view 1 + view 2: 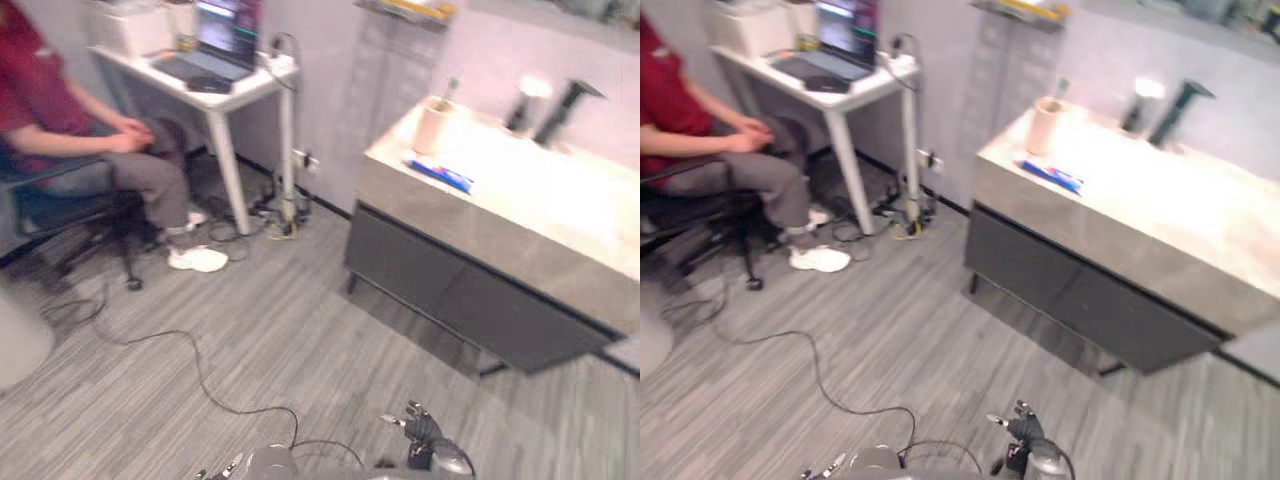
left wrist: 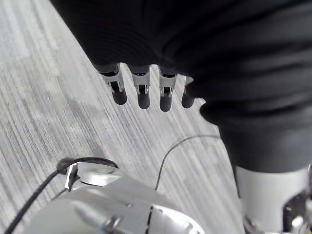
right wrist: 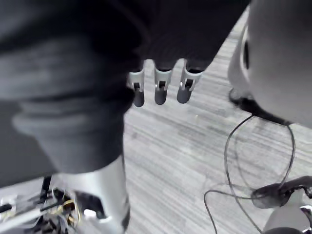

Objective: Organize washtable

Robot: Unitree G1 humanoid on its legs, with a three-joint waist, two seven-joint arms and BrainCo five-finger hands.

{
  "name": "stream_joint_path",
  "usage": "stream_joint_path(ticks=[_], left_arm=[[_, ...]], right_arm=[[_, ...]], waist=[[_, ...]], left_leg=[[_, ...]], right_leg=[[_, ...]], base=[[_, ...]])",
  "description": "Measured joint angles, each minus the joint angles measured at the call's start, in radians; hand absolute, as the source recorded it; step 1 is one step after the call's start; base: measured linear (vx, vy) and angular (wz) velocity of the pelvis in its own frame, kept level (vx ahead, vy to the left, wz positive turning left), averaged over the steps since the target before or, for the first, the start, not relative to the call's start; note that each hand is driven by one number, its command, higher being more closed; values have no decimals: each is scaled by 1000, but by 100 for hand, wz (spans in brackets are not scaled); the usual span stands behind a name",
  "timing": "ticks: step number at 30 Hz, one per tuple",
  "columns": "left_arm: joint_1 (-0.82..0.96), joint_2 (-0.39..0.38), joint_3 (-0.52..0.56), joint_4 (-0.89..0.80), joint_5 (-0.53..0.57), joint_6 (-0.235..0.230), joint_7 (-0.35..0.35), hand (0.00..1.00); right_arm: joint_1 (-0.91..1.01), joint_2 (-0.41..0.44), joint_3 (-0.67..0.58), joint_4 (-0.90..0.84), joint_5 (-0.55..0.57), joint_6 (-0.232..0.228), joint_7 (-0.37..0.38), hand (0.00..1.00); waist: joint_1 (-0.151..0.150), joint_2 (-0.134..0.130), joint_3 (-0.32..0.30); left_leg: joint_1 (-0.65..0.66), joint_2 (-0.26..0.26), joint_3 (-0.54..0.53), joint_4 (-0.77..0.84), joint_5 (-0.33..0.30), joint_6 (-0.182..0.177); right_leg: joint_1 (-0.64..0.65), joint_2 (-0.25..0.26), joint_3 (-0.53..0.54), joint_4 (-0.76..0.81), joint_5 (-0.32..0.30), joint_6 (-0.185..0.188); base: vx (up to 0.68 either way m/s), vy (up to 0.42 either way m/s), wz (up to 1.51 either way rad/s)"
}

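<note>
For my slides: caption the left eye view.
Washtable with cup, blue tube and faucet; person seated beside a desk.

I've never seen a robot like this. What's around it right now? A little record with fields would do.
Washtable: ahead on the right, dark cabinet below
On it: beige cup holding a toothbrush, blue tube beside it, dark faucet behind
Left robot hand: open, empty, above the floor
Right robot hand: open, empty, above the floor
Nearby: person seated at a white desk with a laptop
</note>
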Motion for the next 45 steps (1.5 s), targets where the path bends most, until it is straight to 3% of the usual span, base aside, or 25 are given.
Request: stream_joint_path(ticks=[2,5,7,9,10,11,12,13,17,19,20,21,22,23,24,26,27,28,29,33,35,37,38,40,45], left_arm=[[-3,4,-19,7,0,3,1,0],[-4,37,-20,8,0,11,1,0],[-11,36,-18,7,0,12,2,0],[8,22,-5,1,-2,11,2,0],[5,-1,31,-7,-3,12,0,0],[6,-23,49,-22,-4,14,4,0],[6,-29,51,-25,-7,14,4,0],[6,-23,45,-40,-8,14,2,0],[10,-14,13,-81,-8,7,3,0],[5,-10,7,-80,-8,8,3,0],[4,-5,6,-81,-8,6,3,0],[10,-2,4,-80,-8,5,4,0],[8,3,4,-78,-8,6,3,0],[4,26,-9,-82,-9,0,4,0],[-3,42,-17,-88,-9,-13,3,0],[-2,47,-10,-70,-10,-7,4,0],[17,44,-4,-55,-13,-6,4,0],[28,32,12,-44,-14,-7,4,0],[29,28,17,-33,-14,-6,4,0],[26,3,15,-19,-7,-6,1,0],[25,3,-1,-7,-2,-6,1,0],[21,3,-36,1,3,-6,1,0],[24,8,-46,1,3,-6,1,0],[28,26,-77,1,11,-8,-1,0],[31,49,-129,-2,26,-7,-21,0]], right_arm=[[-7,-28,-46,13,-1,13,-18,0],[29,-43,-79,39,-11,25,-17,0],[56,-49,-111,48,-8,21,-17,0],[52,-63,-113,58,-12,33,-17,0],[40,-78,-115,78,-16,36,-17,0],[40,-78,-119,79,-13,36,-18,0],[41,-77,-117,84,-9,36,-19,0],[29,-86,-104,110,-8,43,-33,0],[19,-82,-101,117,-8,43,-43,0],[-5,-74,-101,115,-8,42,-45,0],[-9,-65,-101,113,-8,40,-49,0],[-5,-61,-102,110,-8,38,-52,0],[-5,-51,-102,113,-8,39,-57,0],[0,-28,-92,113,-9,38,-51,0],[-18,-17,-92,113,-9,38,-50,0],[-29,-19,-92,109,-9,34,-50,0],[-33,-22,-93,105,-9,27,-51,0],[-42,-21,-93,102,-10,20,-50,0],[-45,-20,-93,102,-10,18,-50,0],[-48,-22,-112,90,-34,24,-48,0],[-57,-38,-89,91,-44,37,-47,0],[-64,-61,-50,91,-62,40,-42,0],[-61,-64,-47,92,-67,40,-39,0],[-41,-76,-20,98,-78,39,-37,0],[2,-81,-33,127,-98,40,-36,0]], waist=[[-9,8,13],[-16,-51,11],[-25,-55,5],[-32,-29,-38],[-25,-1,-39],[-18,8,-23],[-12,12,-17],[-11,1,-1],[-7,-21,16],[-11,-22,29],[-11,-32,42],[-10,-31,45],[-8,-47,51],[-15,-78,47],[-9,-93,60],[15,-86,74],[22,-60,81],[27,-53,79],[27,-48,79],[18,-27,71],[15,-11,62],[14,-2,61],[13,1,58],[12,18,43],[-10,-13,5]], left_leg=[[35,24,12,-10,-19,-36],[107,18,3,-36,-34,-101],[140,28,-31,-76,-29,-127],[140,78,-79,-72,7,-82],[65,124,-148,73,69,22],[-18,170,-201,255,160,130],[-49,189,-218,344,172,135],[-105,175,-233,505,138,84],[-171,86,-151,436,89,6],[-211,54,-118,279,87,2],[-220,25,-117,150,98,1],[-218,-10,-152,14,197,-9],[-209,-47,-159,30,186,-8],[-212,-86,-173,25,180,3],[-238,-110,-256,73,180,4],[-259,-174,-430,191,178,1],[-255,-197,-505,253,166,-17],[-223,-199,-543,262,130,-72],[-211,-198,-549,259,110,-87],[-197,-191,-508,243,22,-59],[-169,-169,-419,180,-37,-14],[-110,-165,-278,88,-17,39],[-91,-168,-254,70,-11,44],[-65,-174,-209,31,-4,54],[-42,-199,-208,-33,26,23]], right_leg=[[-35,-37,12,-49,36,30],[-38,-83,68,-38,69,39],[-57,-71,89,56,104,48],[-61,-6,71,78,32,33],[-40,47,64,68,12,7],[12,93,60,23,15,-11],[45,117,59,-6,15,-21],[152,142,62,-79,13,-29],[268,140,81,-165,14,-29],[284,125,82,-162,13,-28],[308,105,82,-158,0,-5],[336,86,78,-153,-27,42],[342,61,85,-150,-44,69],[337,36,81,-156,-44,67],[335,47,90,-180,-22,64],[354,42,118,-181,2,64],[366,43,164,-177,21,74],[368,44,203,-167,35,95],[364,44,222,-166,39,102],[260,13,334,-146,80,173],[153,-19,338,-100,123,153],[108,-79,140,-83,180,43],[113,-86,97,-65,169,30],[132,-67,55,-61,133,30],[211,3,54,-202,107,78]], base=[[-20,-128,-52],[98,-247,5],[344,-412,27],[399,-349,-5],[462,-356,-43],[464,-358,-47],[570,-351,-38],[468,-241,-19],[399,-132,-17],[351,99,-27],[353,217,-9],[429,289,-2],[427,277,27],[327,212,36],[202,140,34],[91,173,-21],[132,275,-75],[135,243,-80],[114,240,-85],[8,229,-103],[-90,288,-167],[-156,267,-143],[-142,241,-115],[-127,177,-72],[-57,-11,-8]])
